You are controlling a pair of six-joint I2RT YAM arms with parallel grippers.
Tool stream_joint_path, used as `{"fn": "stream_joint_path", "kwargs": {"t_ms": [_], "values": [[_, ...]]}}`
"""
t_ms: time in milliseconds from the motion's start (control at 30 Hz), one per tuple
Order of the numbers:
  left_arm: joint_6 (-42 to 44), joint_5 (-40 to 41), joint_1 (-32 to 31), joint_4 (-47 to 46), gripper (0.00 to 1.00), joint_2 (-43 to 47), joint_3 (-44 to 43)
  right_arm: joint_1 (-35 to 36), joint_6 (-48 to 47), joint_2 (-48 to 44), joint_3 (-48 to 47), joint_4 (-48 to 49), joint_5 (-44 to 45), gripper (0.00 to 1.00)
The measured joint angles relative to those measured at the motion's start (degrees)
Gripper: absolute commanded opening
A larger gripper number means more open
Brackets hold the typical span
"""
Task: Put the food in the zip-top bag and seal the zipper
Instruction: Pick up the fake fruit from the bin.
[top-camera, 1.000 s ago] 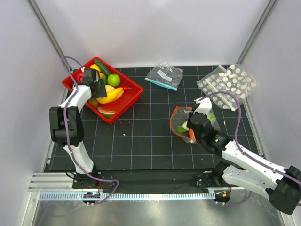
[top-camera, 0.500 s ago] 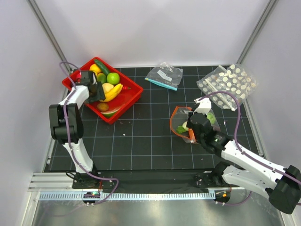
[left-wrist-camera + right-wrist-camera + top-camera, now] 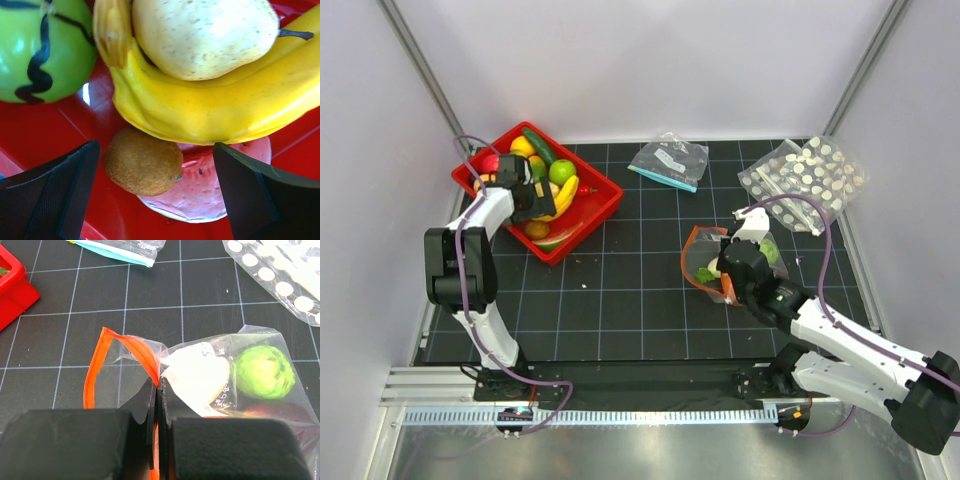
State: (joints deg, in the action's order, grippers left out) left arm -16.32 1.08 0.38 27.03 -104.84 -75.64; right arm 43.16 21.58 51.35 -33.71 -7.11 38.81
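The zip-top bag lies on the black grid mat, right of centre, its mouth gaping toward the left and its orange-red zipper bent into an open loop. Inside it sit a white food piece and a green round fruit, set slightly apart, with something dark red below them that is hard to make out. The right gripper is clamped tight on the zipper strip at the bag's near edge, fingers pressed together.

Far left, the red bin holds the rest of the food: bananas with a pale pear on top, a brown kiwi on a watermelon slice, and a green fruit. The left gripper hangs over the bin, spread wide to either side of the kiwi, gripping nothing.

A teal-strip bag and a white-dotted bag lie at the mat's far edge.
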Motion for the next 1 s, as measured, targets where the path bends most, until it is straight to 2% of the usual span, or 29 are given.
{"fn": "stream_joint_path", "kwargs": {"t_ms": [133, 233, 433, 733, 1000], "values": [[-0.02, 1.05, -0.42, 0.57, 1.0, 0.0, 0.02, 0.0, 0.0, -0.02, 0.0, -0.02, 0.0, 0.02], [0.0, 1.64, -1.16, 1.55, 0.93, 0.0, 0.02, 0.0, 0.0, -0.28, 0.0, -0.02, 0.0, 0.02], [1.01, 1.95, -2.67, 4.42, 0.92, 0.0, -0.11, 0.0, 0.0, -0.9, 0.0, -0.07, 0.0, 0.02], [1.79, 4.46, -4.37, 11.65, 0.88, -2.73, -5.03, 0.0, 0.02, -0.9, 0.0, -0.09, 0.0, 0.02], [1.66, 5.18, -5.25, 13.77, 0.65, -6.49, -6.49, 0.0, 0.02, -1.36, 0.26, -0.09, 0.0, 0.02]]}}
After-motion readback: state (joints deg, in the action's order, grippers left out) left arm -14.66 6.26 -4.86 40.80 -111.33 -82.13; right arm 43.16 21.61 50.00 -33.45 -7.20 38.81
